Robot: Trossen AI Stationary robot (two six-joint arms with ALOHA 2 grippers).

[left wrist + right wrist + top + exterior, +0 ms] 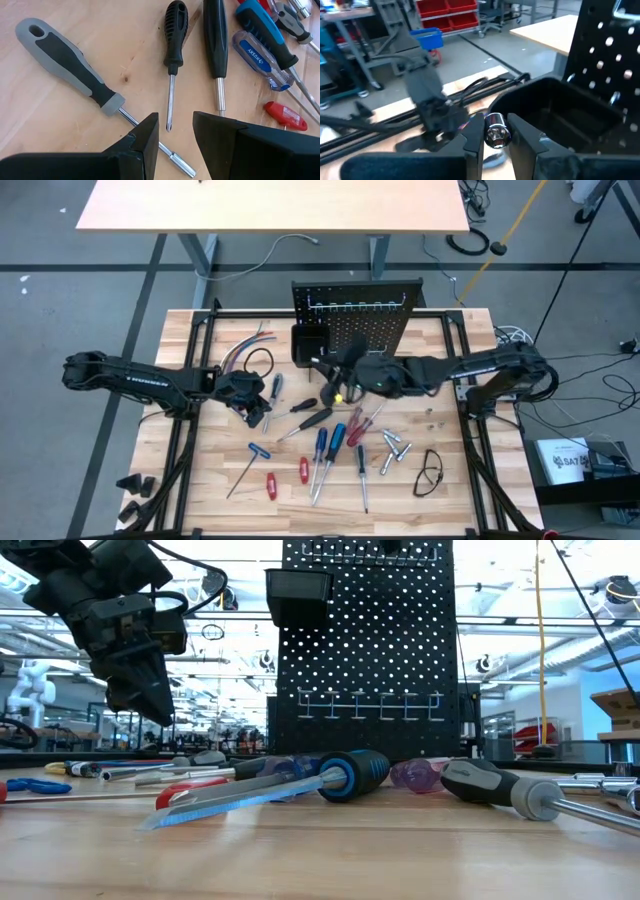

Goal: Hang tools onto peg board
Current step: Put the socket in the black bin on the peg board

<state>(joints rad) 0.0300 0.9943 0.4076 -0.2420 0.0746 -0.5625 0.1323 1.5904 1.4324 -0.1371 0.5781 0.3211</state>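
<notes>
The black peg board stands upright at the table's far middle, a black bin on its front. My right gripper is raised in front of the bin and shut on a tool with a round silver end. Several screwdrivers lie flat on the wooden table. My left gripper hovers open at centre left above the table, slanting down. Its fingers stand on either side of a small black screwdriver's tip without touching it. My right gripper pinches the tool between its two fingers at its silver end, which has a hexagonal recess and faces the wrist camera. The fingers point nearly level toward the bin. The tool is lifted clear of the table; the fingers hide the rest of it.
A grey-and-black handled screwdriver lies close to my left gripper. Blue and black handled ones lie in the middle. A bundle of coloured wires is at the far left and safety glasses at the near right.
</notes>
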